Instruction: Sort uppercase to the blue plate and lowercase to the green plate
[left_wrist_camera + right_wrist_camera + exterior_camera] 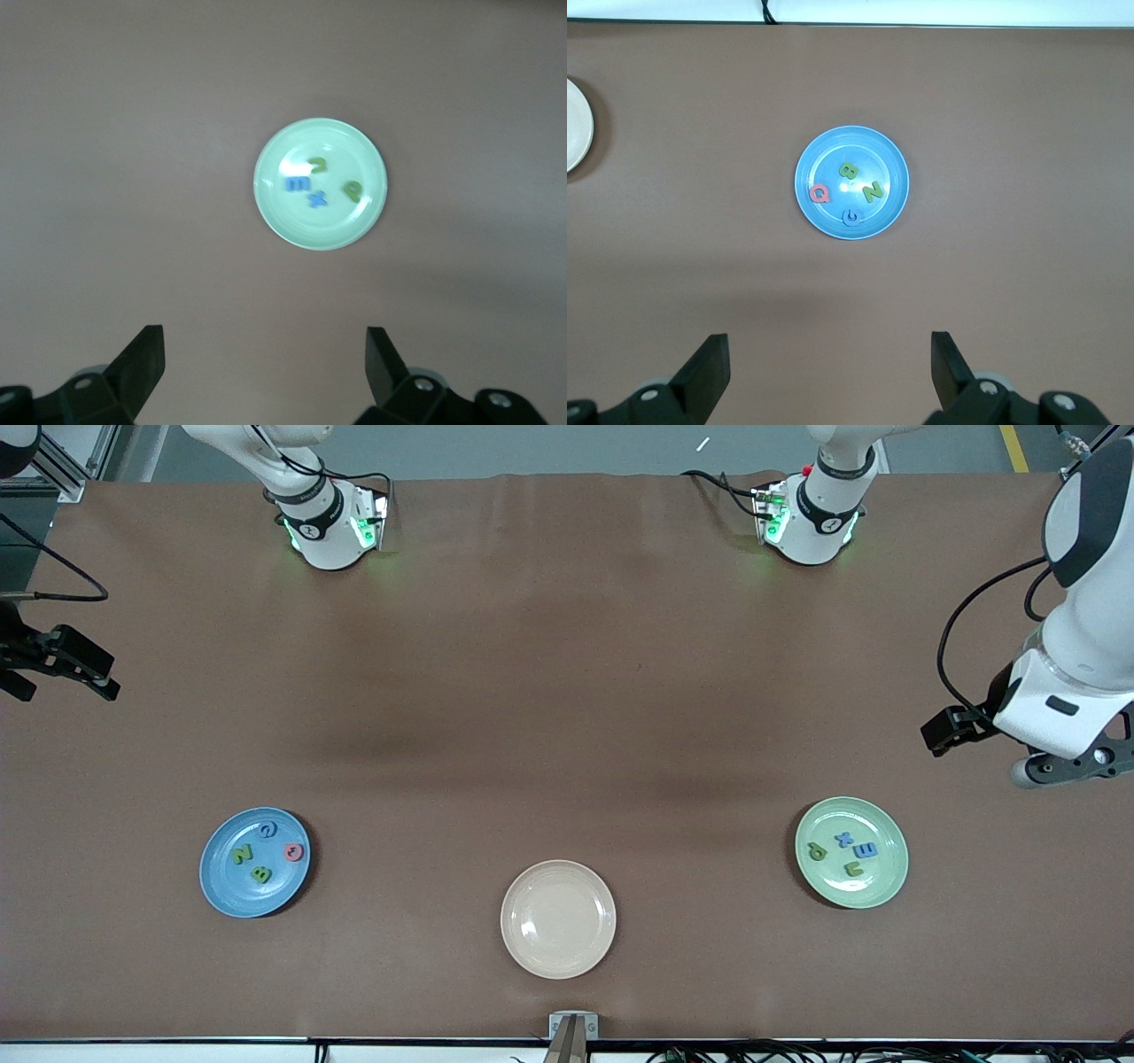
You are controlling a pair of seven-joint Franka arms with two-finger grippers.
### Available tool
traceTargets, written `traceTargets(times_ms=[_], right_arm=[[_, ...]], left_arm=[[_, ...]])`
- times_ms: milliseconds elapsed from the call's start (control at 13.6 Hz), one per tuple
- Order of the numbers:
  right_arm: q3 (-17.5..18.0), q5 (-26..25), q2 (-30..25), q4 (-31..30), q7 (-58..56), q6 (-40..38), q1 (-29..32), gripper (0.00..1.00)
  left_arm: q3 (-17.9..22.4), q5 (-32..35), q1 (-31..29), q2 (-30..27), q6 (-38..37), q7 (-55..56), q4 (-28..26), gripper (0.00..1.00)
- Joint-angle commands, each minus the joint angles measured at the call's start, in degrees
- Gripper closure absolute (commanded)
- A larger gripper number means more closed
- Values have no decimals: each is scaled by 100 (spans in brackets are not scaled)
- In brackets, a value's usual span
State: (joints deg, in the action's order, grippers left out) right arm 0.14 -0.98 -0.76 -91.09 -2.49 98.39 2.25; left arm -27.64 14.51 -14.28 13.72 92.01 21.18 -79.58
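Now we see the capital letters (266, 853) lying in the blue plate (219, 886) and the small letters (849, 852) in the green plate (890, 872). Left tool (264, 367) and right tool (829, 367) wait up high over the tabletop (567, 691), both wide open, holding nothing.

N, B, G, Q; x, m, u, p.

Glossy green plate (890, 828) — matt brown table (567, 691).

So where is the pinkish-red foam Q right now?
The pinkish-red foam Q lies on the round blue plate toward the right arm's end of the table, beside the green foam B.
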Motion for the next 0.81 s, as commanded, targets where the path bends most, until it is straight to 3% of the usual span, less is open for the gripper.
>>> traceTargets(times_ms=[0,442,736], right_arm=[[21,-34,15,74,21,-57,-5,0],[21,-60,15,91,47,-65,-66,0],[21,-60,15,91,47,-65,-58,0]], left_arm=[[39,-369,-75,-342,-191,-166,-5,0],[82,-685,-102,-633,-604,-569,-40,0],[1108,-1071,591,-888,-947,-948,-119,0]])
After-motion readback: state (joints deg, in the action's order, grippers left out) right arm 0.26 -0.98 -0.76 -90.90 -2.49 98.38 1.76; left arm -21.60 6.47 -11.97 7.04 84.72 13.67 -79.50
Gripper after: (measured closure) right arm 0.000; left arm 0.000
